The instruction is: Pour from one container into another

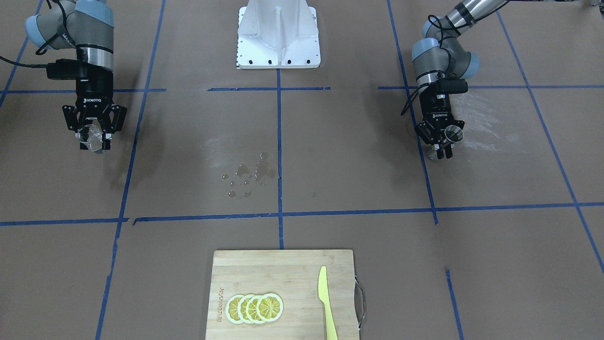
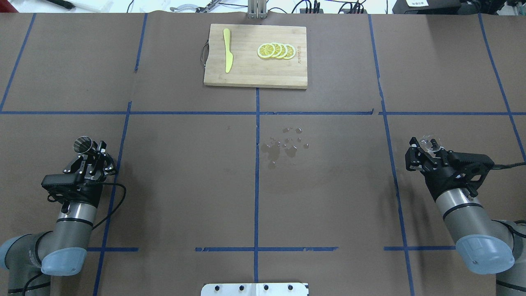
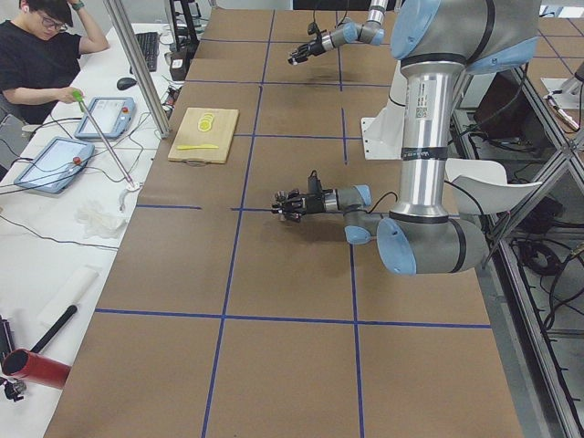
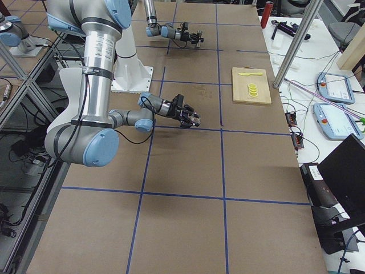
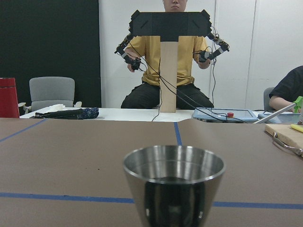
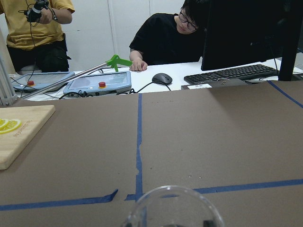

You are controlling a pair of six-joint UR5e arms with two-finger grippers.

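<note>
Left gripper (image 2: 91,150) opens around the steel jigger (image 2: 83,144) toward the tabletop's left edge; its wrist view cuts off everything below the polished upper cone. Right gripper (image 2: 428,148) clamps the clear glass cup (image 2: 430,142) toward the right edge, and only the rim shows at the wrist. Both grippers read ROBOTIQ. Drops (image 2: 283,144) wet the brown paper mid-tabletop. By the far edge, a wooden board (image 2: 246,76) carries 4 lemon slices (image 2: 276,50) and a yellow knife (image 2: 227,55); its stamp is illegible.

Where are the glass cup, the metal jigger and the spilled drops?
glass cup (image 1: 93,138), front-facing view, clear side wall.
metal jigger (image 5: 173,196), left wrist view, its front wall.
spilled drops (image 2: 272,151), overhead view, the largest wet patch.
</note>
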